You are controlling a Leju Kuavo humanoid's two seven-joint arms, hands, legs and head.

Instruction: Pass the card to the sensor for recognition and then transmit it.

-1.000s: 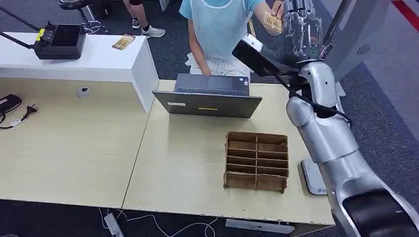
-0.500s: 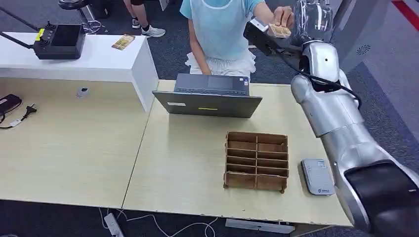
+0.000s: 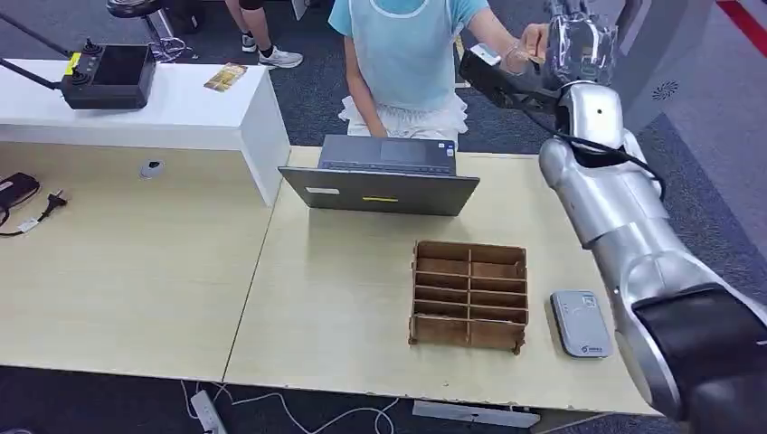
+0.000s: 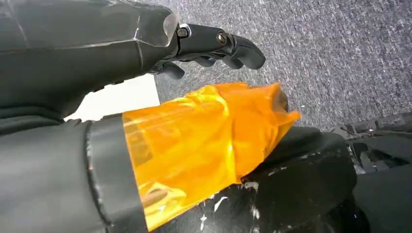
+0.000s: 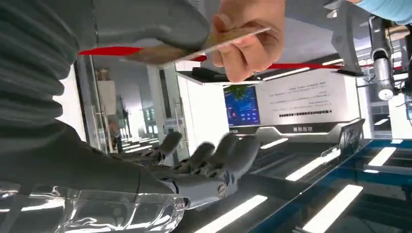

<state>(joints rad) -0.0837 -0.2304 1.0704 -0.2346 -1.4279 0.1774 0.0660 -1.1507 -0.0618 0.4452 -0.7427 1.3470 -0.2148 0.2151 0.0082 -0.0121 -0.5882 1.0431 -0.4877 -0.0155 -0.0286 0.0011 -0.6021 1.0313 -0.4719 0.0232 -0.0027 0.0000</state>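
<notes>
Right hand [image 3: 579,41] is still up at the person's hand [image 5: 250,36], which pinches the card [image 5: 228,41] against its thumb, fingers [image 5: 218,158] spread below: handover underway, sensor [image 3: 581,323] pass not yet begun.

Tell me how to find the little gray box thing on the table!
Look at the light wooden table and find the brown wooden divider box below the laptop. Just right of it, near the table's edge, lies the flat gray sensor. It is small, solid, with rounded corners and no compartments.
</notes>
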